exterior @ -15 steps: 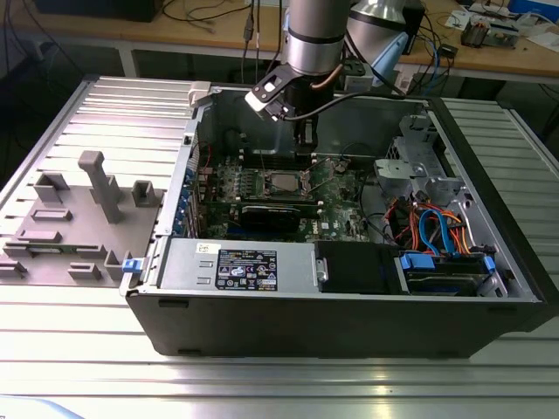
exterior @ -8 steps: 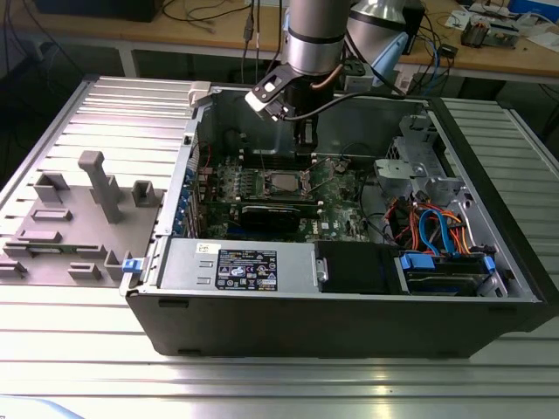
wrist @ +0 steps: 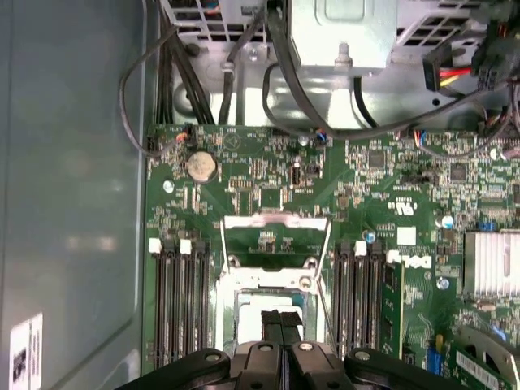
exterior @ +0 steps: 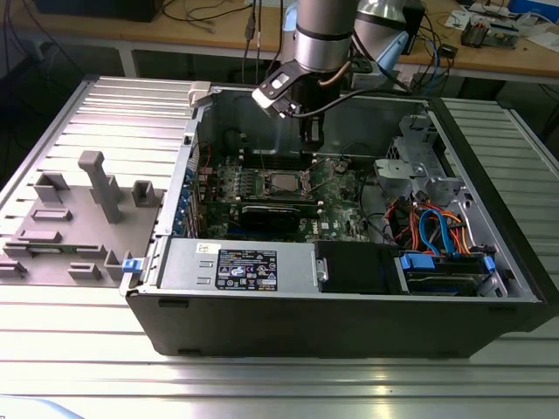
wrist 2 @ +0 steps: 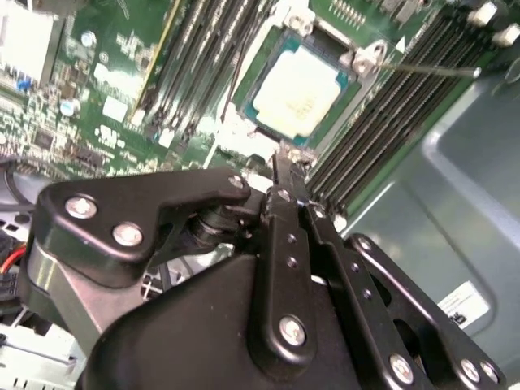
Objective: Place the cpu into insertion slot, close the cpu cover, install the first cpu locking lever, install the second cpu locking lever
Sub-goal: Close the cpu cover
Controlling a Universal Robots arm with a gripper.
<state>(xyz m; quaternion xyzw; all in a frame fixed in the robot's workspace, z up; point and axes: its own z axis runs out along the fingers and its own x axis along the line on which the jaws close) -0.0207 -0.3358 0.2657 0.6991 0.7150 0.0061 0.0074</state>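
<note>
Aluminium slats of the table (exterior: 262, 384) run across the bottom of the exterior view, with an open black computer case (exterior: 349, 323) lying on them. A grey fixture plate (exterior: 79, 218) rests on the table at the exterior view's left, just beside the case. Along the case's near wall sit the labelled power supply (exterior: 244, 266) and, toward the lower right, a blue-tabbed drive bay (exterior: 445, 266).

Past these lies the green motherboard (exterior: 341, 188). The cpu (wrist 2: 299, 85) is seated flat in the insertion slot (wrist: 226, 313) near the middle of the frame, silver top facing up. The cpu cover (wrist: 276, 219) is swung open on its hinge, away from the socket, and green board shows through its window. A thin locking lever (wrist 2: 435, 70) juts out beside the socket, over the black memory slots (wrist: 175, 301) that flank it on both sides.

Just behind the socket the gripper (exterior: 312, 140) hangs low inside the case. In both wrist views its black fingertips are pressed together with nothing between them, poised close over the chip's edge. The arm (exterior: 323, 35) rises out of the upper middle of the frame, and a wooden workbench (exterior: 175, 30) strewn with cables crosses the top.
</note>
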